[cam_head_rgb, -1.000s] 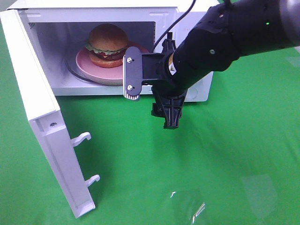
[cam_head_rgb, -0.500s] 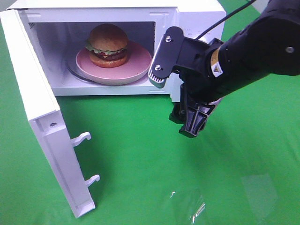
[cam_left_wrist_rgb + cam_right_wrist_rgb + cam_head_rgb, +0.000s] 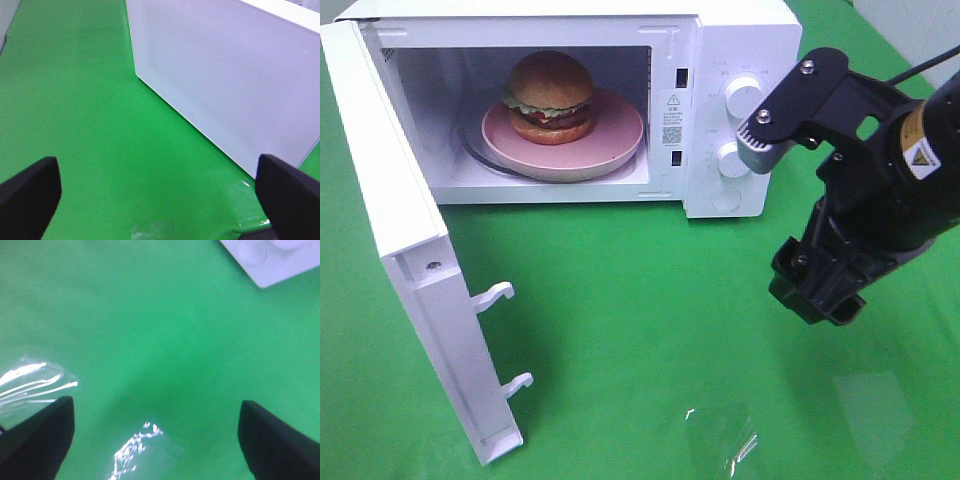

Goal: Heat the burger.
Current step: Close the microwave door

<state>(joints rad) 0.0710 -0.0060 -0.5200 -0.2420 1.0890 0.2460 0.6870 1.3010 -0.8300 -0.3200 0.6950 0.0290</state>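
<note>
The burger [image 3: 551, 95], with a golden-brown bun, green lettuce and dark patty, sits on a pink plate [image 3: 615, 140] inside the white microwave [image 3: 720, 40]. The microwave door [image 3: 410, 250] stands wide open to the left. My right gripper [image 3: 782, 228] is open and empty, hovering over the green cloth to the right of the microwave's control panel. In the right wrist view my right gripper [image 3: 155, 440] shows both fingers wide apart over bare cloth. My left gripper [image 3: 159, 197] is open and empty, near the door's outer face [image 3: 235, 75]. It is out of the exterior high view.
Two round knobs [image 3: 742, 92] and a button are on the microwave's right panel. The panel's corner [image 3: 270, 260] shows in the right wrist view. Shiny clear patches [image 3: 720, 440] lie on the green cloth in front. Two latch hooks [image 3: 495, 295] stick out of the door's edge.
My right arm has drawn back from the microwave opening to the right, away from the plate, with its gripper open. The burger and plate stay inside.
</note>
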